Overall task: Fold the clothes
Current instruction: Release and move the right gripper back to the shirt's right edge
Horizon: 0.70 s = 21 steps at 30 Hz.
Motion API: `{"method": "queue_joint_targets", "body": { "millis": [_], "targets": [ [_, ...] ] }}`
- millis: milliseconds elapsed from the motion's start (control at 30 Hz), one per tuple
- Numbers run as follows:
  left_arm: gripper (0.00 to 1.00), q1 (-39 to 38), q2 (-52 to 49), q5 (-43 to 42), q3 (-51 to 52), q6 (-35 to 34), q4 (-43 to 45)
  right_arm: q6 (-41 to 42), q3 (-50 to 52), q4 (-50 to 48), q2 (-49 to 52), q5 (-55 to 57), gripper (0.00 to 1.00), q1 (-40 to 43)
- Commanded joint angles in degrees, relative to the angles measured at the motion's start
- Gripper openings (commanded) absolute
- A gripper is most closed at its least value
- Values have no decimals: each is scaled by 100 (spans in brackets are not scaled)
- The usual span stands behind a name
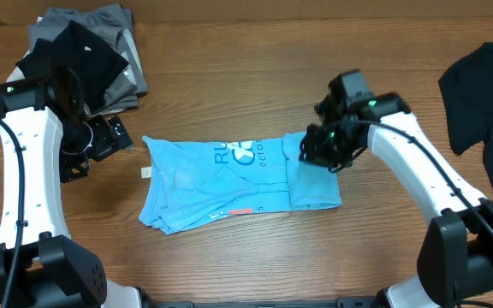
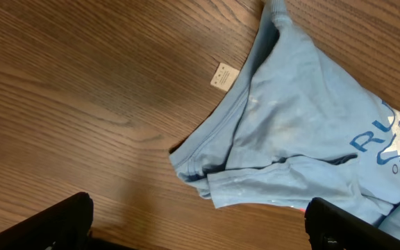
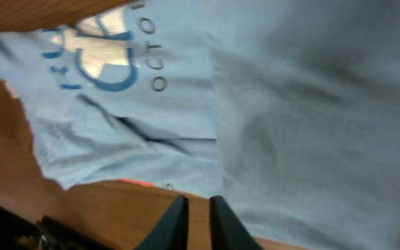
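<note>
- The blue shirt (image 1: pixel 221 175) lies flat on the table (image 1: pixel 229 68). It sits directly under the right gripper (image 1: pixel 323 150) and stops just short of the left gripper (image 1: pixel 101 141).
- Its end beneath the right gripper is turned over as a flap (image 1: pixel 315 181), beside the print (image 1: pixel 242 152).
- Right gripper: jaws almost together with only a slit between, and no cloth seen in them. It is raised over the flap, not touching it.
- Left gripper: jaws spread wide and empty, over bare wood beside the shirt's rumpled edge.
- Step, I judge: one end fold is laid and the opposite end is not yet folded.
- Next likely calls for the left gripper to pinch that rumpled edge and carry it over toward the right gripper.
- A grey-black pile (image 1: pixel 84 51) lies behind the left gripper; a black garment (image 1: pixel 486 85) lies beyond the right.
</note>
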<state>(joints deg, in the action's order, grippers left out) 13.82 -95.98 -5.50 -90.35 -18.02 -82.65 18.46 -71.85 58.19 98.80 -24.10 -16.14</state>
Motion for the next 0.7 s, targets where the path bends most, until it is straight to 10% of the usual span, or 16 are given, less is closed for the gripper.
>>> {"method": "queue_joint_targets", "body": {
  "millis": [0,267,667],
  "targets": [
    [100,-46,76,-9,26,68,15,-199,741,-492,83,-343,7,-39],
    [100,-46,74,-7,26,70,20,422,2173,-1941,275,-640,4,-13],
    [100,-46,74,-4,26,72,15,369,1311,-1121,-494,-138,6,48]
  ]
}}
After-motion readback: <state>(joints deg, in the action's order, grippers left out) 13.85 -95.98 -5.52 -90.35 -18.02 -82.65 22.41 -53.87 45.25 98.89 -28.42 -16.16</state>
